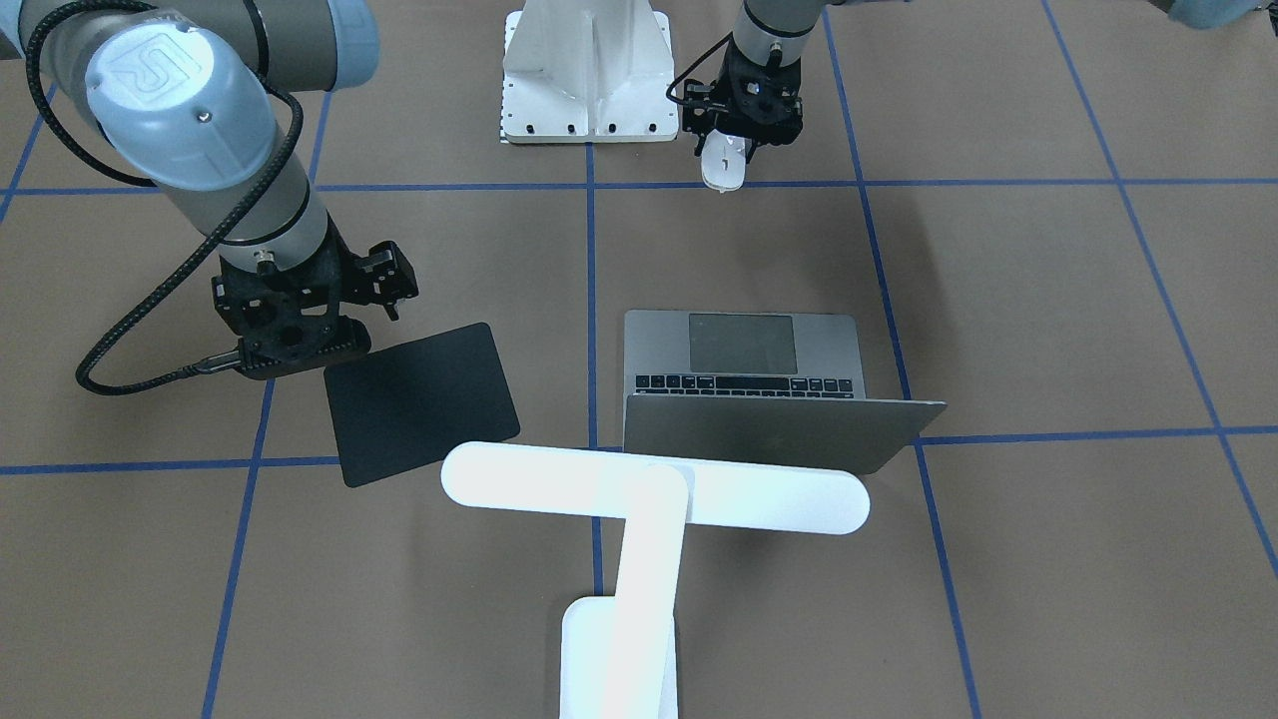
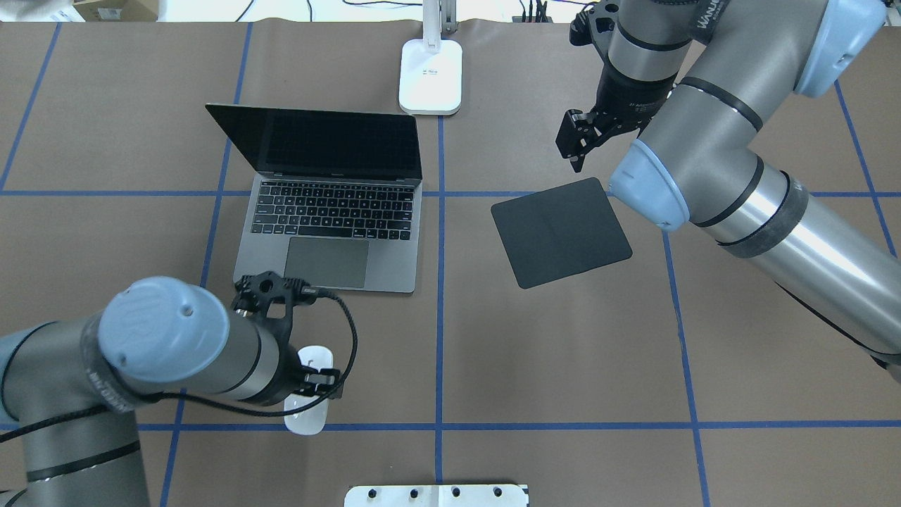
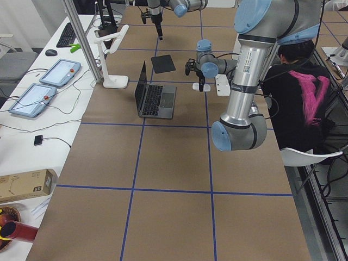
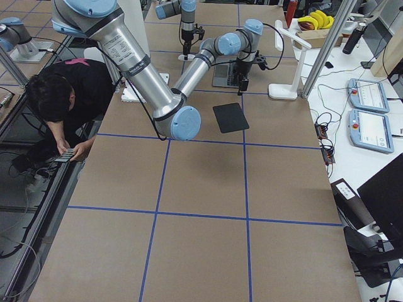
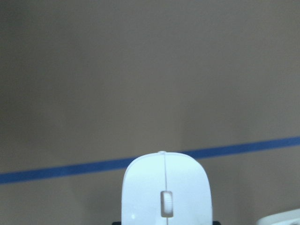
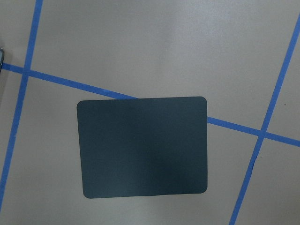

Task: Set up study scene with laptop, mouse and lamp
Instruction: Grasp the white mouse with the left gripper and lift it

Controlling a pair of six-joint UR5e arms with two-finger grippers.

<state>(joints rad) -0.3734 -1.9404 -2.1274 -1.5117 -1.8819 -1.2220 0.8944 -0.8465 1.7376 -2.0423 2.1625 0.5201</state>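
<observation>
The white mouse [image 2: 306,415] is held above the table near the front blue line, in front of the laptop [image 2: 331,232]. My left gripper [image 2: 310,384] stands over it with a finger on each side, shut on the mouse [image 5: 166,192]. The open space-grey laptop [image 1: 744,355] sits left of centre. The white lamp [image 1: 654,489] stands behind it, its base [image 2: 431,74] at the far edge. My right gripper [image 2: 576,158] hangs open and empty above the far edge of the black mouse pad [image 2: 561,231].
The mouse pad [image 6: 143,147] lies flat to the right of the laptop, a little askew. The white ribbed pedestal [image 1: 589,70] stands at the robot's side of the table. A person crouches beside the table [image 4: 53,100].
</observation>
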